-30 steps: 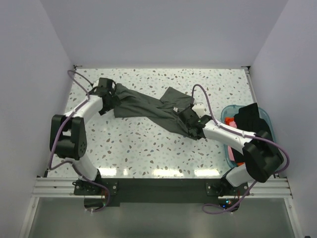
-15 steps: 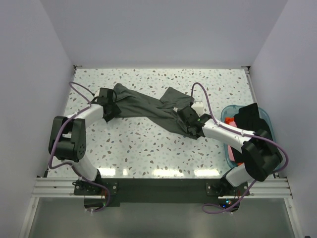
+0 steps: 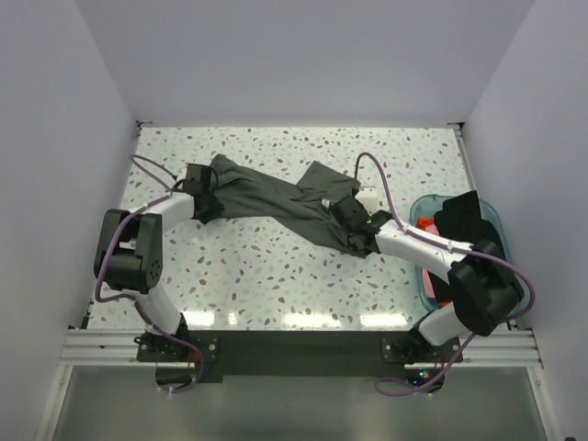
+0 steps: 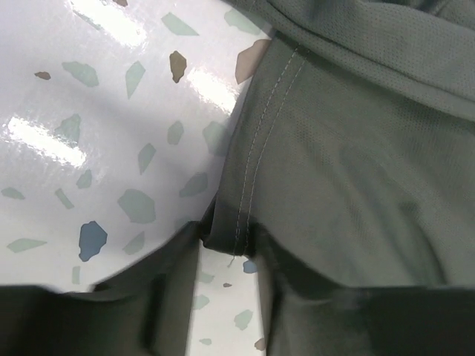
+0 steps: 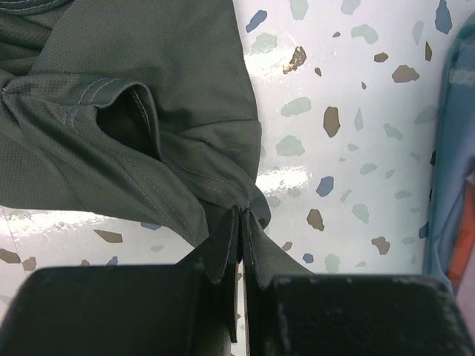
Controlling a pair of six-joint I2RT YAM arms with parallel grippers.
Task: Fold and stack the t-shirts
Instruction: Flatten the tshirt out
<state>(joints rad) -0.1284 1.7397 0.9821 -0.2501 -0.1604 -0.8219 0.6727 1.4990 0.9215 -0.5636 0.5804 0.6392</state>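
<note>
A dark grey-green t-shirt [image 3: 266, 197] lies stretched in a crumpled band across the far middle of the table. My left gripper [image 3: 206, 204] is at the shirt's left end. In the left wrist view its jaws [image 4: 228, 256] stand apart, with the stitched hem [image 4: 241, 215] lying between the fingertips and table showing in the gap. My right gripper [image 3: 354, 234] is shut on the shirt's right corner, where cloth is pinched between the fingertips [image 5: 243, 215]. A black t-shirt [image 3: 464, 220] and a red-orange one [image 3: 425, 224] sit in the tub.
The translucent teal tub [image 3: 424, 204] stands at the right edge, just right of my right arm, and its wall shows in the right wrist view [image 5: 449, 148]. White walls close in the speckled table [image 3: 276, 276] on three sides.
My left gripper has moved toward me along the shirt's left edge, down to its lower left corner. The shirt's left part has stayed as it lay. The right gripper has stayed shut on its corner.
</note>
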